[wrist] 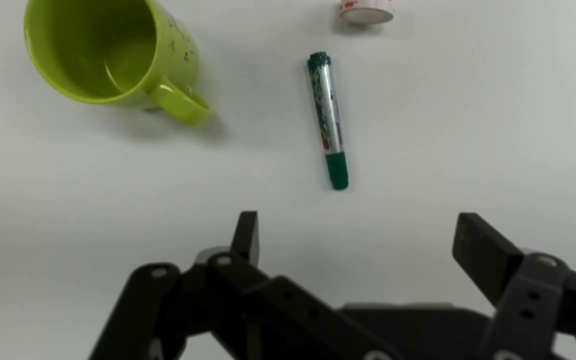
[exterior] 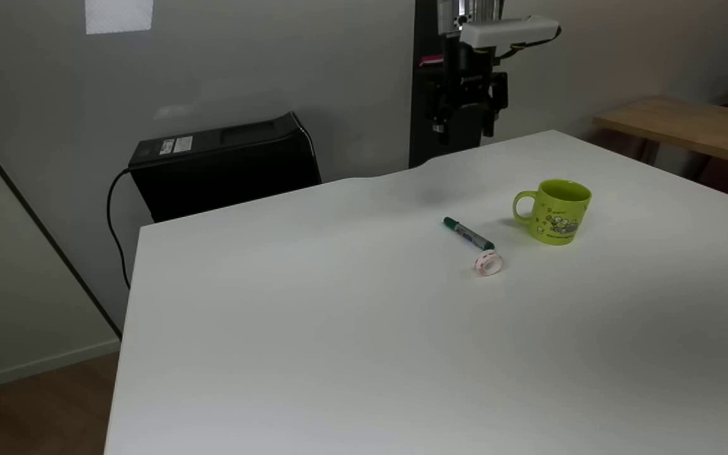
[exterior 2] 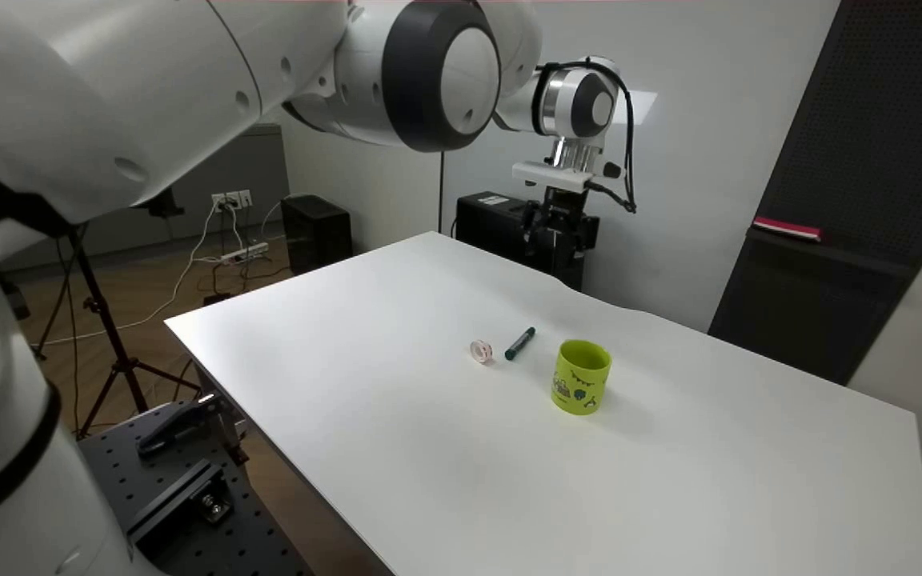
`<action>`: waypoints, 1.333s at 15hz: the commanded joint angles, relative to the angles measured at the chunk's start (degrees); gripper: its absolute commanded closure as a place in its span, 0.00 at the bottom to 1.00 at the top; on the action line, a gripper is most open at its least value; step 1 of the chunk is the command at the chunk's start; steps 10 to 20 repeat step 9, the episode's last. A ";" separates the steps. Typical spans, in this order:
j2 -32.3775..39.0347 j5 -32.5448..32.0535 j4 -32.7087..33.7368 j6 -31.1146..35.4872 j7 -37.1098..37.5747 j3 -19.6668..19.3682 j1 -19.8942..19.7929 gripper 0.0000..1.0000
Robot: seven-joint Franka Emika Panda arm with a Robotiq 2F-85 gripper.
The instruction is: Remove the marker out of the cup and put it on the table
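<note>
The white table [exterior: 313, 328] fills the foreground of an exterior view. Nearest on it is the tape roll [exterior: 482, 261], white with red print, standing on its rim. Just behind the tape roll, close but not touching, the green-capped marker [wrist: 329, 120] lies flat on the table, outside the lime-green mug [exterior: 552, 212]; its cap end points away from the tape roll. The mug stands upright alongside, with a gap between it and the marker. Its handle [wrist: 183, 102] is on the marker's side, and printed figures cover part of the outer wall. Farther back, the claw [exterior: 465, 133] hangs above the table, directed downward. Its fingers [wrist: 485, 260] stand wide apart; in the wrist view, the table surface shows between them. Beyond the far edge, a black box [exterior: 225, 167] with white labels and a cord stands near the grey wall [exterior: 244, 57]. In an exterior view, a black panel [exterior: 420, 145] rises behind the claw.
</note>
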 commanded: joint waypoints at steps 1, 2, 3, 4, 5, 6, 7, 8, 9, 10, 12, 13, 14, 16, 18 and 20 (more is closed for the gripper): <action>-4.28 1.48 -4.99 5.03 -0.31 0.77 -0.67 0.00; -5.08 1.42 -5.98 5.90 -0.54 0.69 -0.60 0.00; -5.74 1.29 -6.84 6.38 -0.97 0.67 -0.57 0.00; -2.24 0.57 -2.13 4.84 -0.25 0.07 -0.08 0.00; -2.50 0.53 -2.45 5.07 -0.38 0.08 -0.06 0.00; -2.44 0.51 -2.46 5.06 -0.39 0.08 -0.05 0.00; -2.33 0.51 -2.47 5.06 -0.39 0.07 -0.04 0.00; -2.23 0.51 -2.47 5.06 -0.40 0.07 -0.04 0.00; -2.15 0.51 -2.47 5.06 -0.40 0.07 -0.03 0.00; -2.15 0.51 -2.47 5.06 -0.40 0.07 -0.03 0.00; -2.15 0.51 -2.47 5.06 -0.40 0.07 -0.03 0.00; -2.15 0.51 -2.47 5.06 -0.40 0.07 -0.03 0.00; -2.15 0.51 -2.47 5.06 -0.40 0.07 -0.03 0.00; -2.15 0.51 -2.47 5.06 -0.40 0.07 -0.03 0.00; -2.15 0.51 -2.47 5.06 -0.40 0.07 -0.03 0.00; -2.15 0.51 -2.47 5.06 -0.40 0.07 -0.03 0.00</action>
